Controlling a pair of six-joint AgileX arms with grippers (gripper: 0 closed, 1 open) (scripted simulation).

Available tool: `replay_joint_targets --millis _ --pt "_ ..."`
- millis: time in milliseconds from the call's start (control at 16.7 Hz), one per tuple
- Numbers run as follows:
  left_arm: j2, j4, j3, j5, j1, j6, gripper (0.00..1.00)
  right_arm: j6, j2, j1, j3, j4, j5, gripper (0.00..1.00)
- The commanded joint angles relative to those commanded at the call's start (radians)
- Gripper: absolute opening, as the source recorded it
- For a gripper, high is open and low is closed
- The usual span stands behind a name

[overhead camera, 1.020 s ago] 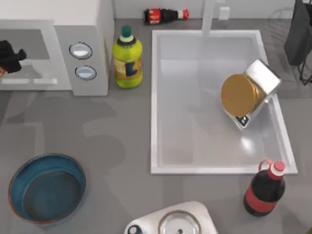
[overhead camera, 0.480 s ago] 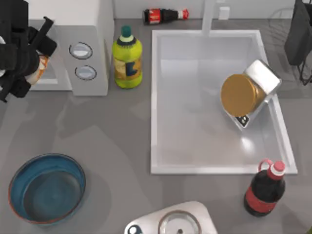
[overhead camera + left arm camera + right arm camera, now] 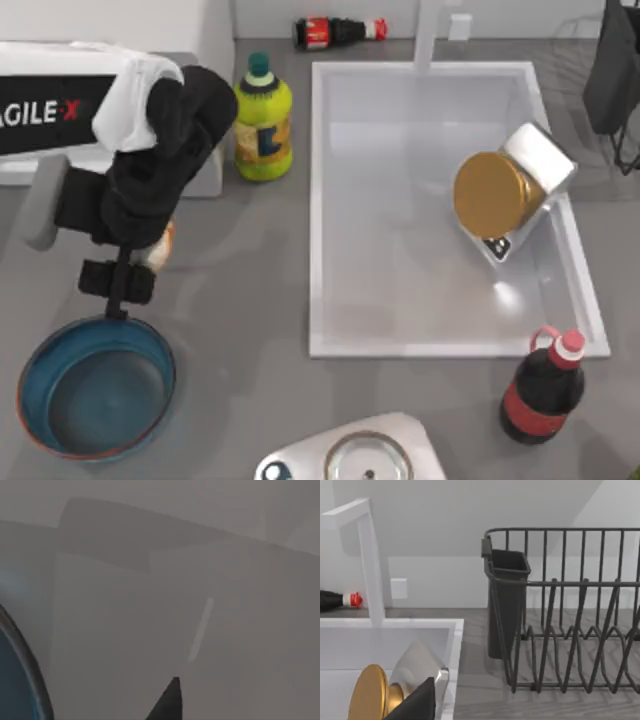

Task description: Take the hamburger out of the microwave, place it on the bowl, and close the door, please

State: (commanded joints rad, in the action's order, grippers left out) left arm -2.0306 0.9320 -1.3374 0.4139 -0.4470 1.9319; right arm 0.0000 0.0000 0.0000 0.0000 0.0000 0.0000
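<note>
Reading "AGILE·X" on the left arm. Left end effector (image 3: 122, 283) hovering over the worktop (image 3: 240, 300) beside the bowl (image 3: 95, 385), seemingly gripping the hamburger (image 3: 160, 247); yellow bottle (image 3: 261, 120) standing near the microwave (image 3: 205, 30).

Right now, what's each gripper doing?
Left gripper: shut on the hamburger, above the counter near the bowl.
Right gripper: idle, facing the dish rack.
</note>
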Motion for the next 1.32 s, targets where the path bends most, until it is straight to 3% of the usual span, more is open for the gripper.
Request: replay_joint_targets --millis 300,600,840,1320 --pt "-0.158 0.436 -0.068 0.136 -0.156 0.477 0.0 0.0 0.0 0.0 0.0 0.0 0.0 1.0" --pt "-0.302 0.725 -0.089 0.219 -0.26 0.797 0.0 0.0 0.0 0.0 0.0 0.0 0.0 1.0" --pt "-0.35 0.807 -0.091 0.242 -0.29 0.889 0.0 0.0 0.0 0.0 0.0 0.0 0.0 1.0" --pt "-0.345 0.789 -0.083 0.25 -0.279 0.883 0.0 0.0 0.0 0.0 0.0 0.0 0.0 1.0"
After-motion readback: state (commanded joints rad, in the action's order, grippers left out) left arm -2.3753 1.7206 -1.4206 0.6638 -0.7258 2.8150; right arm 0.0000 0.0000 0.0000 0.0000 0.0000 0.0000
